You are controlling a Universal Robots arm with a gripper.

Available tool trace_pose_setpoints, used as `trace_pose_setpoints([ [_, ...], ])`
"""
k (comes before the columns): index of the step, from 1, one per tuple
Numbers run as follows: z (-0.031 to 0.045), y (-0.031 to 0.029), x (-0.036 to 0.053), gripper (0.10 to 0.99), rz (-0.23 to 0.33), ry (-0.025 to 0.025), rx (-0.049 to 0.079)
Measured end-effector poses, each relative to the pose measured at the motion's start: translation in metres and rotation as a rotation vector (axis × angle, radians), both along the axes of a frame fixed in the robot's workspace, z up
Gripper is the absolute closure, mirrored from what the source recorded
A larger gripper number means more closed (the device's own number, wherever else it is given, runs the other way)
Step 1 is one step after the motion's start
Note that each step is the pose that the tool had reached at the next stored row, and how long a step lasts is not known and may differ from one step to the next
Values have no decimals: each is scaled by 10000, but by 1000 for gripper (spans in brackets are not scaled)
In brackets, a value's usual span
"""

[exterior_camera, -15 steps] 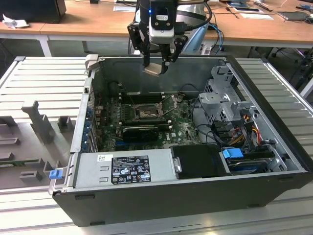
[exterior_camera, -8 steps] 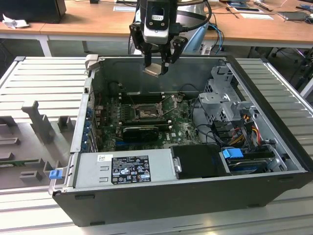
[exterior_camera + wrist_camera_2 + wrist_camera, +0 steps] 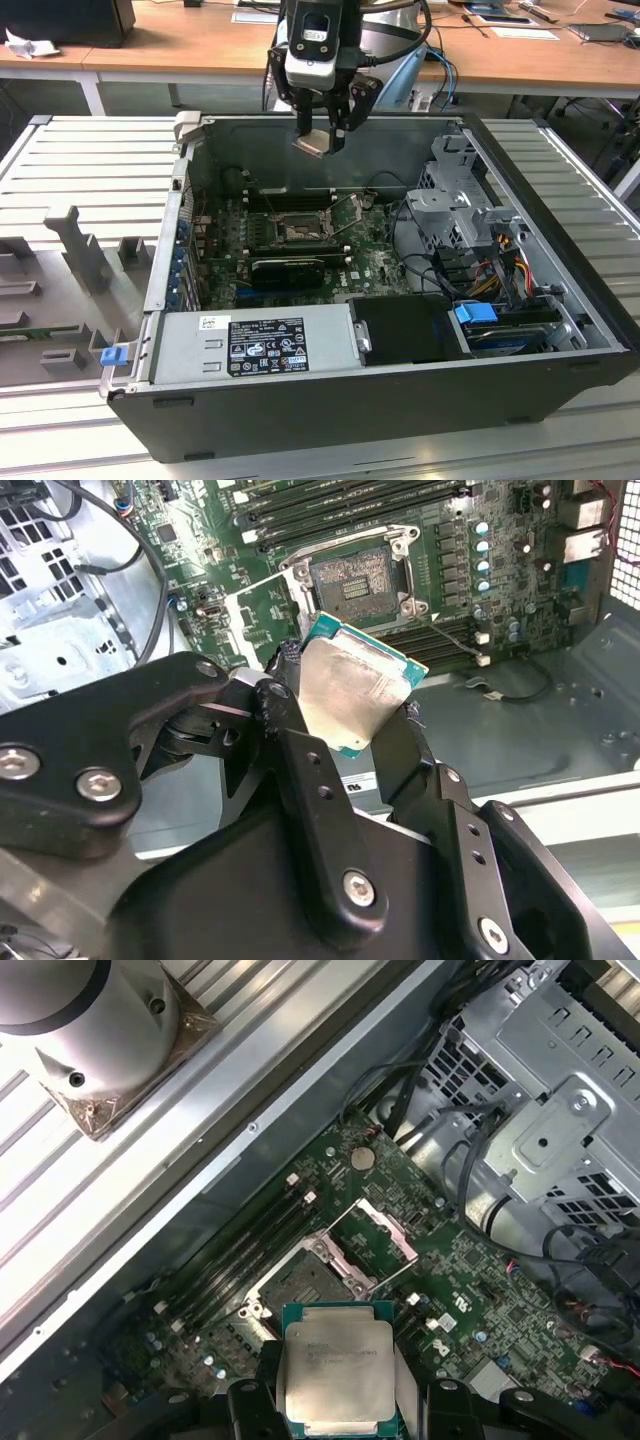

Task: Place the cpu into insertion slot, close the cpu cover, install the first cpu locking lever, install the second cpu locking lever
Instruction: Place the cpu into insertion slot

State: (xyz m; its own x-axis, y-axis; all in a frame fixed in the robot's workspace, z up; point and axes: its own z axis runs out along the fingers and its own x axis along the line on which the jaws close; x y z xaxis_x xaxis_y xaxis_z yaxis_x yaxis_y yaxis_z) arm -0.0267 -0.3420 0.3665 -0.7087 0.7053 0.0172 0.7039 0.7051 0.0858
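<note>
Silvery square cpu pinched in black gripper, insertion slot seemingly bare mid green board, cpu cover raised.

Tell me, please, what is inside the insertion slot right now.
The insertion slot holds no chip; its bare contact field shows. The cpu, clamped in the gripper above, hides one corner of the slot in the first wrist view.

Hand holding the cpu above the open computer case
The chip sits tilted between the fingers, well apart from the insertion slot, which lies on the green board below; the case rests on a ribbed grey worktop.
</note>
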Motion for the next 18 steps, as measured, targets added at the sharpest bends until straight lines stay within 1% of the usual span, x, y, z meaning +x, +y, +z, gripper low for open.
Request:
trace_pose_setpoints([
  [6, -1, 0, 0, 561, -356, 0, 0],
  [13, -2, 0, 0, 561, -1088, 0, 0],
  [18, -2, 0, 0, 561, -1343, 0, 0],
])
